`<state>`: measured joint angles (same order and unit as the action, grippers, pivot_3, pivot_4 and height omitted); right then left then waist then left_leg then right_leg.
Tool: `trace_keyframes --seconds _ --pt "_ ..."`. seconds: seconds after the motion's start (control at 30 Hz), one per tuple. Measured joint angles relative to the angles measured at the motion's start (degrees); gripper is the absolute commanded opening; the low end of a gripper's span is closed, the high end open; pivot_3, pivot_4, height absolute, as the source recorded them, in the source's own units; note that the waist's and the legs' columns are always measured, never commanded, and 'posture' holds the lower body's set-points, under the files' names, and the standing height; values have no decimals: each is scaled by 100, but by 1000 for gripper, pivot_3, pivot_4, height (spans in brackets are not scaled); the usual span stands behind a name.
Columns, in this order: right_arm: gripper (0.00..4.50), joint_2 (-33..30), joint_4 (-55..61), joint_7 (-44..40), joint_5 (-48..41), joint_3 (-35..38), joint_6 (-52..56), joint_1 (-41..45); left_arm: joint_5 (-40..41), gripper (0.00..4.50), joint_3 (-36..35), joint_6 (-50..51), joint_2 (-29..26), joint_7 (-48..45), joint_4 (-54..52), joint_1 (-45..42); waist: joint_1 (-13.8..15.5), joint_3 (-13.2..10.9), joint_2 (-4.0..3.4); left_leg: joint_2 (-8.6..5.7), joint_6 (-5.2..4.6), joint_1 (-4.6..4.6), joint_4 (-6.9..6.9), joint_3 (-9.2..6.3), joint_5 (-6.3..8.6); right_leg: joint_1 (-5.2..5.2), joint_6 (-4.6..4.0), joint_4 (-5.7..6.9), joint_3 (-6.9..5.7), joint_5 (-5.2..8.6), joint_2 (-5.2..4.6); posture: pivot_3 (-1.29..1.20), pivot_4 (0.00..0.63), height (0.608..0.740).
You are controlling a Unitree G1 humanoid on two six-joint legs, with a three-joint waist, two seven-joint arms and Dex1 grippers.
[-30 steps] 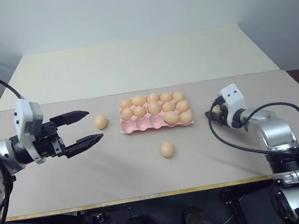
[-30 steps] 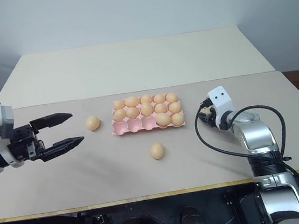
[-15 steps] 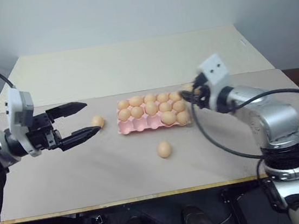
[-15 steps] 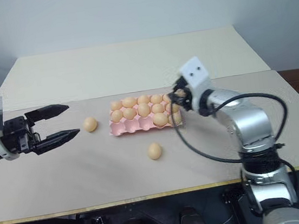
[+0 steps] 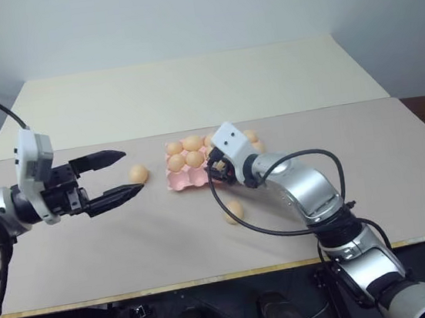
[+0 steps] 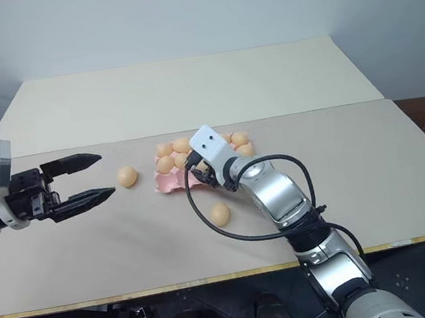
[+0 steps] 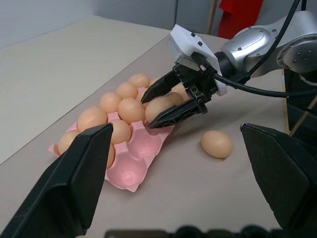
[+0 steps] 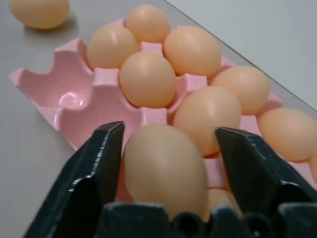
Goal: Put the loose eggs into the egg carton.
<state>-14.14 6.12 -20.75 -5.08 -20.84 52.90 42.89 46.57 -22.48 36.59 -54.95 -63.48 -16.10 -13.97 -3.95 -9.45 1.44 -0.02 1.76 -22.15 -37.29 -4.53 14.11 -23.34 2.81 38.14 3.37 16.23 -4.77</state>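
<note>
A beige table point(image 5: 207, 245) is filling the lower scene, with a paler tabletop point(image 5: 189, 92) behind it and a plain grey-white wall beyond; something red is showing at the far edge of the left wrist view.

The pink egg carton point(image 7: 130, 171) is lying flat near the middle of the table, its long side running left to right across the robot. Most cups are holding eggs; the front cups at its left end are standing empty.

The right gripper point(image 7: 171, 103) is hovering over the carton's front row with its fingers spread, an egg point(image 8: 166, 171) sitting between them; whether the fingers are touching it is hard to tell.

One loose egg point(image 5: 138, 173) is lying just left of the carton, another point(image 5: 234, 210) in front of it, partly hidden by the cable.

The left gripper point(image 5: 119, 173) is hanging wide and empty near the left egg.
</note>
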Motion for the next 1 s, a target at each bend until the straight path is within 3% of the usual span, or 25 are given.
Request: trace_keyframes --seconds 0.17,0.3,0.5,0.73,0.83,1.0 --pt "4472 -113 365 -158 -84 242 29 14 -91 4500 -7 -34 6 44 -190 287 0 0 0 0 0 -7 0 0 0 -11 0 4 2 0 0 0 150 740" --pt "4472 -621 1318 -667 -656 1059 257 -74 -415 4500 65 -314 21 91 -203 392 40 0 0 -1 0 -10 1 -2 0 -8 0 -2 1 0 -2 0 150 740" --pt "4472 -2029 2558 -1806 -1783 2484 448 -1256 -574 4500 120 -502 17 -160 47 494 142 -1 1 -3 -2 -9 0 0 1 0 0 -10 -4 0 -5 0 150 740" --pt "4472 -3266 3037 -2938 -2526 3964 65 -2864 -632 4500 -30 -662 -384 -896 464 816 126 -1 1 1 -4 7 2 7 3 13 0 -10 0 0 0 0 150 740" --pt "4472 -3538 3099 -3236 -2540 4242 -279 -3575 -687 4500 -127 -694 -417 -1020 591 912 142 -1 1 2 -4 10 0 7 3 22 0 -11 0 0 0 0 150 740" --pt "4472 -3538 3172 -3134 -2576 4258 -432 -3700 -650 4500 -122 -676 -382 -987 552 759 140 -1 2 2 -4 16 -2 11 2 26 -1 -8 2 -1 0 0 150 740"
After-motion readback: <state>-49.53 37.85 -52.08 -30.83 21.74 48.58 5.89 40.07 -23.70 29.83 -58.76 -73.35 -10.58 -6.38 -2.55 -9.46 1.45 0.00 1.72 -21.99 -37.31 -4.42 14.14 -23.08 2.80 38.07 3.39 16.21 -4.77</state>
